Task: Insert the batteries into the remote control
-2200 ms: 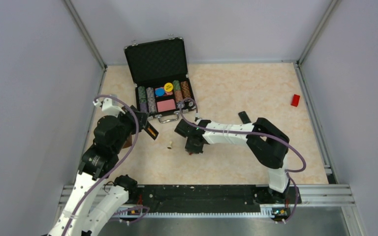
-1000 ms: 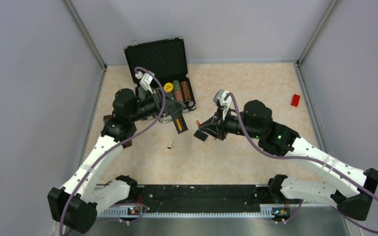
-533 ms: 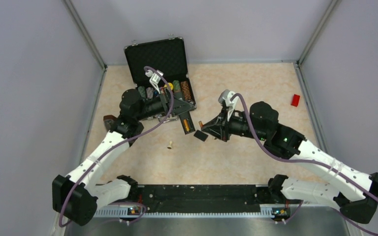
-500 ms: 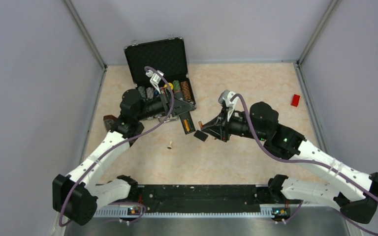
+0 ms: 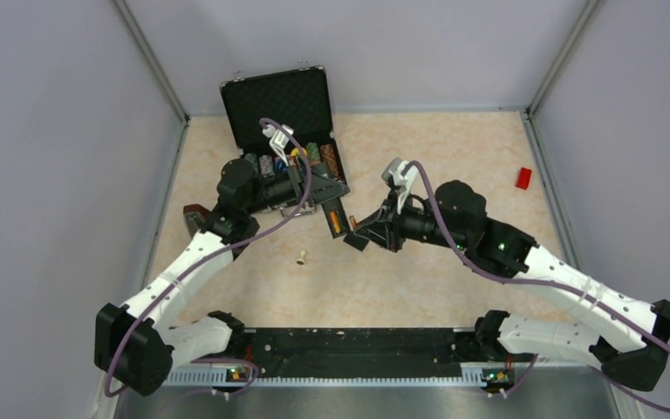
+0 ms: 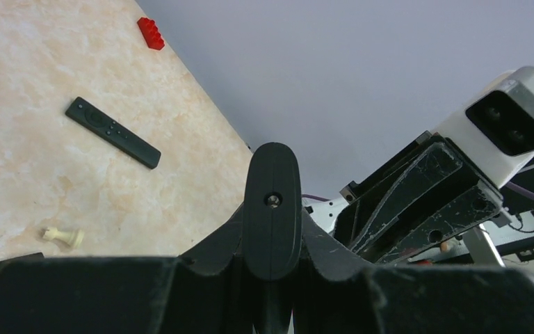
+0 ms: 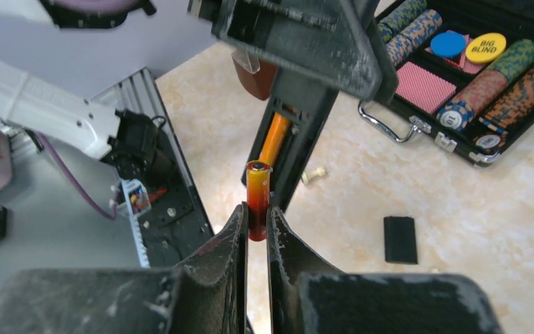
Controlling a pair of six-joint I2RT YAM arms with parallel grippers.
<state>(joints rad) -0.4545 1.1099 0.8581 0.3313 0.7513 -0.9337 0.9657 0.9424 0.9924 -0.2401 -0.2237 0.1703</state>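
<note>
My left gripper (image 5: pixel 318 194) is shut on the remote control (image 5: pixel 335 218) and holds it in the air, its open battery bay facing my right gripper. One red-orange battery (image 7: pixel 276 136) lies in the bay. My right gripper (image 7: pixel 256 216) is shut on the second battery (image 7: pixel 257 184), upright, its metal end just in front of the remote's (image 7: pixel 299 153) lower end. In the left wrist view the remote (image 6: pixel 271 188) sticks out end-on from my left gripper (image 6: pixel 271 236). The small black back cover (image 7: pixel 399 239) lies on the table.
An open black case of poker chips (image 5: pixel 290 131) stands at the back left, also in the right wrist view (image 7: pixel 459 69). A cream peg (image 5: pixel 301 257) lies on the table. A second slim black bar (image 6: pixel 113 131) and a red brick (image 5: pixel 523 177) lie to the right.
Both arms have risen and come together over the table's middle. The left brought the remote rightward. The right lifted the battery from the table and closed in on the remote's open bay.
</note>
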